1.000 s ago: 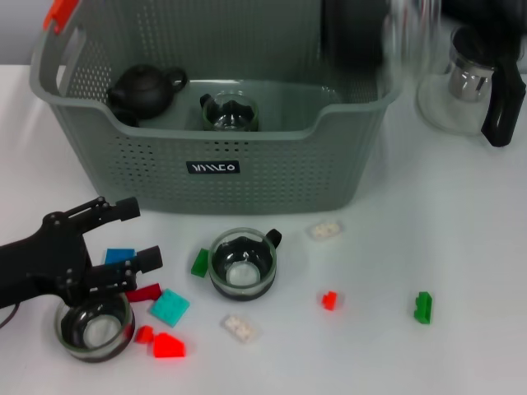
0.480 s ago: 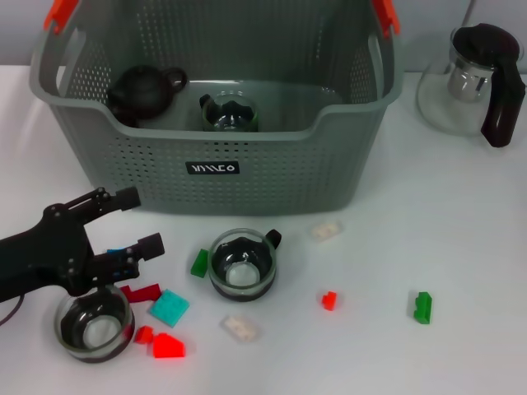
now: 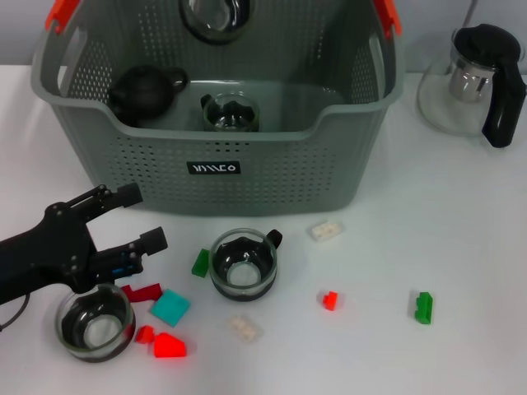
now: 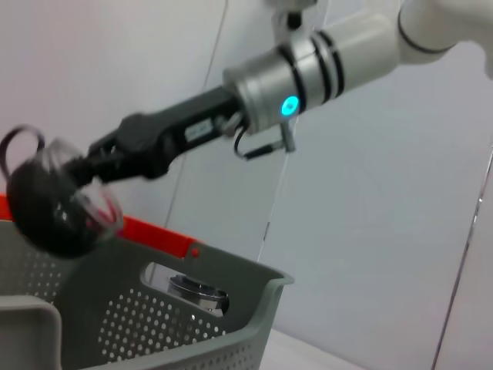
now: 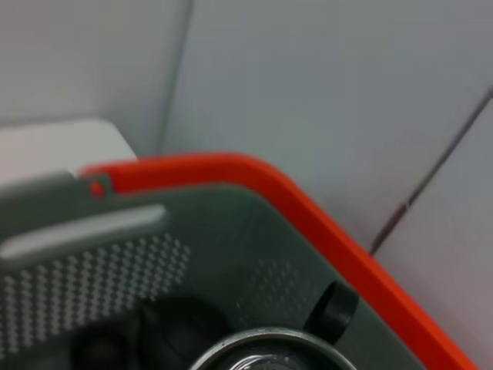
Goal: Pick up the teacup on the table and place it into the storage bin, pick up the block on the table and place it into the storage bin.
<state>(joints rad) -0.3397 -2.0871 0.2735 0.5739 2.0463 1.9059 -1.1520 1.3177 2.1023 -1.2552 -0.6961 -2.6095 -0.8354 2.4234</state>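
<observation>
Since a moment ago, a glass teacup has appeared above the storage bin, gripped by the right end effector; expect release next. You see clear glass with a dark insert. The left end effector holds wide open over the worktop near another teacup.

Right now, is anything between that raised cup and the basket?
Nothing visible does. The right gripper holds the cup over the open basket; the left gripper hovers open by a second cup on the table.
</observation>
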